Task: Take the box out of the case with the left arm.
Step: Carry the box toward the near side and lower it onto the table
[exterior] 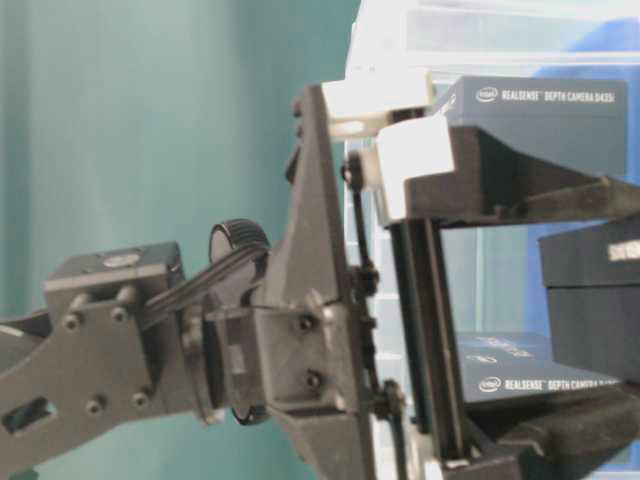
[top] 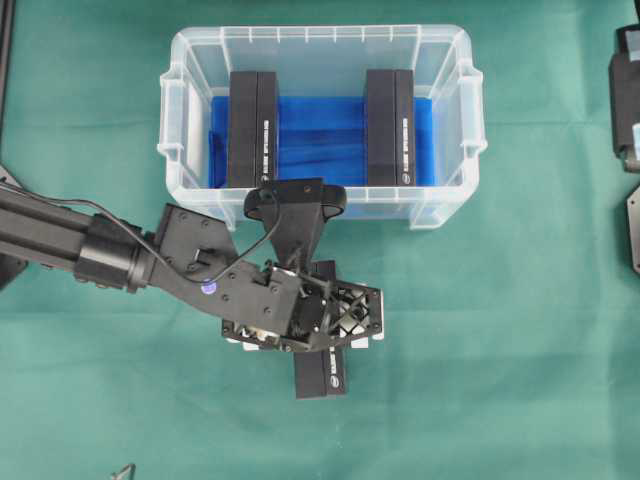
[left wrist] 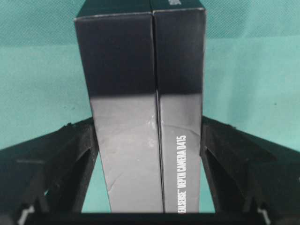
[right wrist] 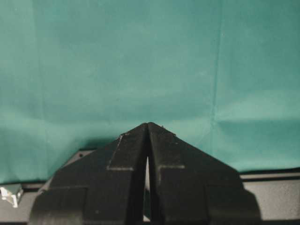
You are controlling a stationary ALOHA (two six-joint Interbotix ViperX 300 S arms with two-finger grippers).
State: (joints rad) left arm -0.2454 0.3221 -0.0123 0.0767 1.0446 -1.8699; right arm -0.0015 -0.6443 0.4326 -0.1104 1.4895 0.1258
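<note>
Near side of case: left claw (top: 322, 322) clamped on the box (top: 322, 372), held outside over the green desk (top: 500, 330).
Case (top: 320, 45): two boxes stood inside on blue sheet (top: 320, 140).
Right claw (right wrist: 147, 136): fingers pressed together, holding nothing.

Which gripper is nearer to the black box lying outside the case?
Left. The left gripper is right over the black box, its fingers closed on both sides. The right gripper is shut over bare green cloth, no box in its view.
</note>
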